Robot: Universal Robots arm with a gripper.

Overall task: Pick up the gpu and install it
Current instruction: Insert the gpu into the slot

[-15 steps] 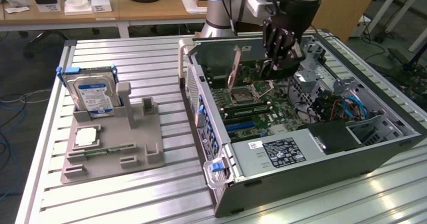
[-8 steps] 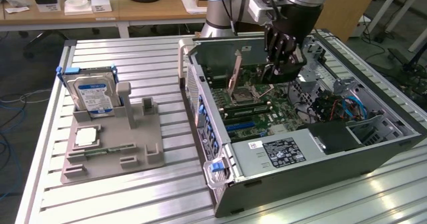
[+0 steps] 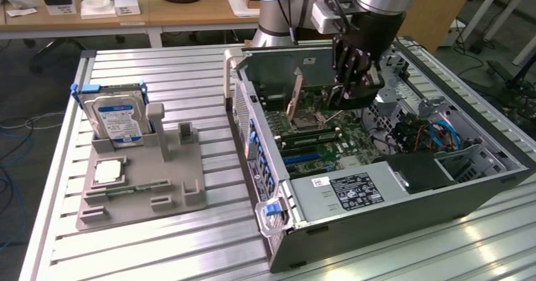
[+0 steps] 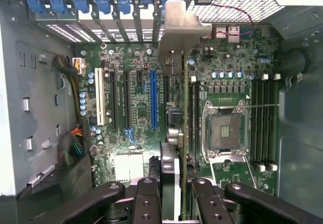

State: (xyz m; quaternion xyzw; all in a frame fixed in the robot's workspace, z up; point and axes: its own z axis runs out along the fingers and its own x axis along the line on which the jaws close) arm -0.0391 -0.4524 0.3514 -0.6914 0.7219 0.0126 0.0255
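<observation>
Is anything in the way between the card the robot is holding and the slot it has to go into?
Nothing visible blocks it. The gripper holds the gpu on edge inside the open computer case, right above the motherboard. The long slots beside the card, such as the blue slot, are bare. Whether its lower edge is already seated cannot be told.

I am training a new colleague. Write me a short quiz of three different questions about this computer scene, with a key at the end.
1. True or false: the claw is inside the open computer case.
2. What stands upright in the gray holder on the table?
A) a hard drive
B) a fan
C) a power supply
3. Fill in: the claw holds the gpu edge-on above the ______.

Key:
1. True; the claw is over the green main board, gripping the gpu.
2. A; the hard drive with a blue-white label stands at the holder's back end.
3. Main board; the card's metal bracket is near the rear slots.
</observation>
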